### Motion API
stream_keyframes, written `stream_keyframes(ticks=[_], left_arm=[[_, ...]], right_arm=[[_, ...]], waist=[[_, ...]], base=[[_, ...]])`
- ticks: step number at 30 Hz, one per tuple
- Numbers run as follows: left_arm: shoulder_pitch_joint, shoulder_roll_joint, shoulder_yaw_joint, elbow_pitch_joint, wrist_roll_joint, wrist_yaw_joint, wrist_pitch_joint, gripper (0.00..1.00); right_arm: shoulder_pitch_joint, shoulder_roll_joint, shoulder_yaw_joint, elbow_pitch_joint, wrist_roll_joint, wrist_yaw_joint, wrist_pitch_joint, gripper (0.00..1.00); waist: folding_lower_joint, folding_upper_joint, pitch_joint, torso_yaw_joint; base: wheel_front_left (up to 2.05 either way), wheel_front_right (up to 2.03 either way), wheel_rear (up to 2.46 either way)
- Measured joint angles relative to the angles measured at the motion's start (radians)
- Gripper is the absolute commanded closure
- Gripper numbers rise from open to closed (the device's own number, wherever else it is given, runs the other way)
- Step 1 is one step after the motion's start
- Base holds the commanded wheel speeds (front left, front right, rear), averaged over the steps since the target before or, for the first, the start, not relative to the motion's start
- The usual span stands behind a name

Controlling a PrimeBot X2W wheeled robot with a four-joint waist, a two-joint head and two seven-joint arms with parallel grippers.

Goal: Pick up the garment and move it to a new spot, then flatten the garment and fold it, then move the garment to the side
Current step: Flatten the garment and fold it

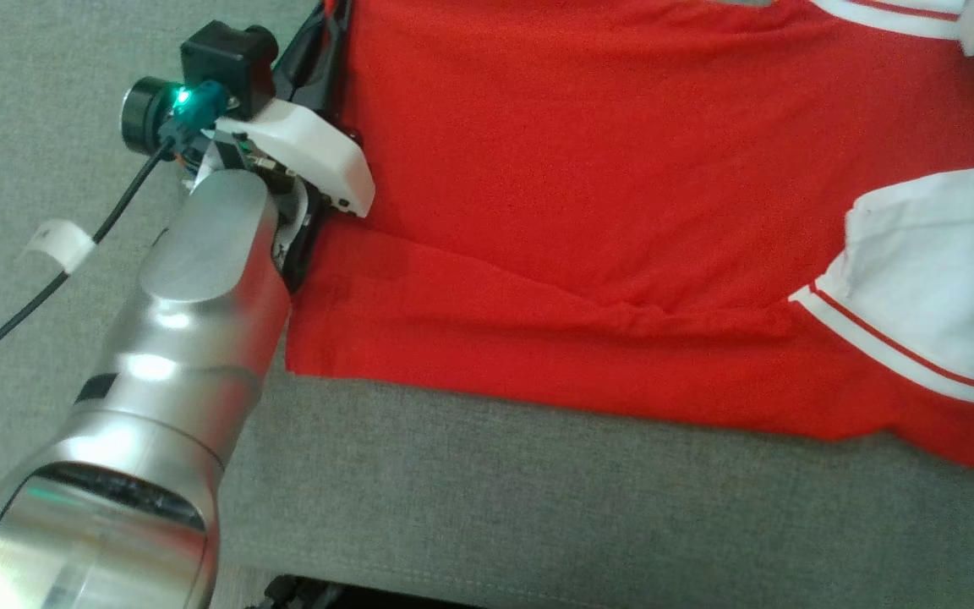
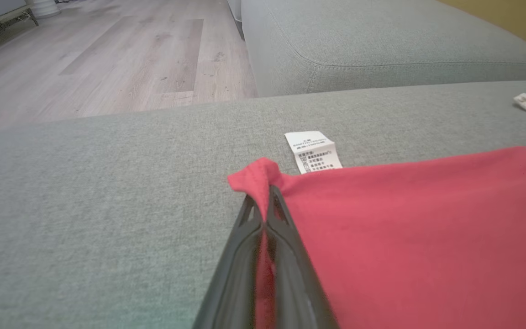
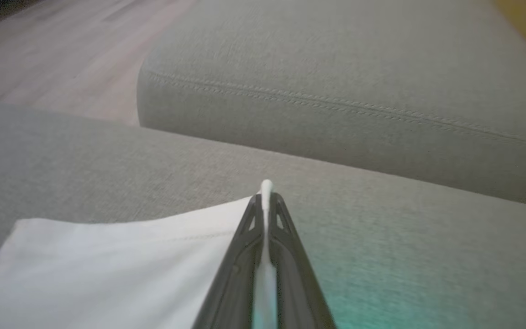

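The garment point(image 1: 588, 194) is a red shirt with white, red-striped sleeves, spread over a grey sofa cushion point(image 1: 538, 499). My left gripper point(image 2: 265, 201) is shut on a corner of the red hem, which bunches up just past the fingertips beside a white care label point(image 2: 313, 151). In the head view the left wrist point(image 1: 284, 161) sits at the garment's left edge, its fingers visible beside the white housing. My right gripper point(image 3: 266, 194) is shut on the edge of a white part of the garment point(image 3: 121, 269), and cloth runs between its fingers.
The grey cushion point(image 2: 85, 196) stretches left of the hem. A second grey cushion point(image 2: 381, 41) lies beyond it, with wooden floor point(image 2: 107, 55) to the far left. The cushion's front edge point(image 1: 622, 584) runs near the bottom of the head view. A black cable point(image 1: 30, 304) trails from the left wrist.
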Motion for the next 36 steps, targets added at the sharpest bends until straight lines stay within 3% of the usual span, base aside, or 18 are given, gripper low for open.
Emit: stream_keyframes(ticks=[5, 9, 12, 16, 21, 26, 30, 33, 34, 35, 36], left_arm=[[0.002, 0.015, 0.015, -0.020, 0.000, 0.027, -0.009, 1.00], [0.076, 0.051, 0.074, -0.164, 0.027, 0.071, -0.012, 1.00], [0.170, 0.071, 0.102, -0.211, 0.040, 0.081, -0.012, 1.00], [0.314, 0.106, 0.150, -0.264, 0.064, 0.093, -0.012, 1.00], [0.408, 0.129, 0.207, -0.326, 0.093, 0.109, -0.012, 1.00], [0.536, 0.128, 0.260, -0.371, 0.114, 0.119, -0.012, 1.00], [0.629, 0.117, 0.302, -0.424, 0.134, 0.133, -0.012, 1.00], [0.677, 0.097, 0.314, -0.448, 0.155, 0.132, -0.012, 0.52], [0.692, 0.091, 0.321, -0.454, 0.162, 0.133, -0.012, 0.07], [0.709, 0.084, 0.334, -0.462, 0.168, 0.137, -0.012, 0.00], [0.726, 0.079, 0.348, -0.472, 0.170, 0.148, -0.012, 0.00]], right_arm=[[0.001, -0.002, -0.070, 0.036, -0.022, 0.000, -0.179, 1.00], [0.035, 0.028, -0.094, 0.015, 0.014, 0.000, -0.306, 1.00], [0.115, 0.049, -0.081, -0.056, 0.086, 0.000, -0.328, 1.00], [0.308, 0.053, -0.054, -0.243, 0.223, 0.000, -0.335, 1.00], [0.554, 0.055, -0.099, -0.441, 0.309, 0.000, -0.338, 1.00], [0.771, 0.101, -0.084, -0.516, 0.337, 0.000, -0.338, 1.00], [0.839, 0.127, -0.078, -0.524, 0.338, 0.000, -0.338, 1.00], [0.843, 0.146, -0.092, -0.509, 0.335, 0.000, -0.338, 1.00], [0.845, 0.154, -0.104, -0.504, 0.334, 0.000, -0.338, 0.51], [0.849, 0.160, -0.114, -0.500, 0.326, 0.000, -0.338, 0.00], [0.856, 0.165, -0.125, -0.497, 0.309, 0.000, -0.338, 0.00]], waist=[[0.0000, 0.0000, -0.016, -0.017], [0.0000, 0.0000, -0.055, -0.050], [-0.0001, 0.0000, -0.089, -0.073], [-0.0003, 0.0001, -0.151, -0.121], [-0.0003, 0.0001, -0.209, -0.175], [-0.0003, 0.0001, -0.260, -0.217], [-0.0004, 0.0001, -0.296, -0.237], [-0.0003, 0.0001, -0.321, -0.239], [-0.0002, 0.0001, -0.330, -0.238], [-0.0002, 0.0001, -0.338, -0.236], [-0.0002, 0.0001, -0.347, -0.235]], base=[[0.00, 0.00, 0.00], [0.00, 0.00, 0.00], [0.00, 0.00, 0.00], [0.00, 0.00, 0.00], [0.00, 0.00, 0.00], [0.00, 0.00, 0.00], [0.00, 0.00, 0.00], [0.00, 0.00, 0.00], [0.00, 0.00, 0.00], [0.00, 0.00, 0.00], [0.00, 0.00, 0.00]])
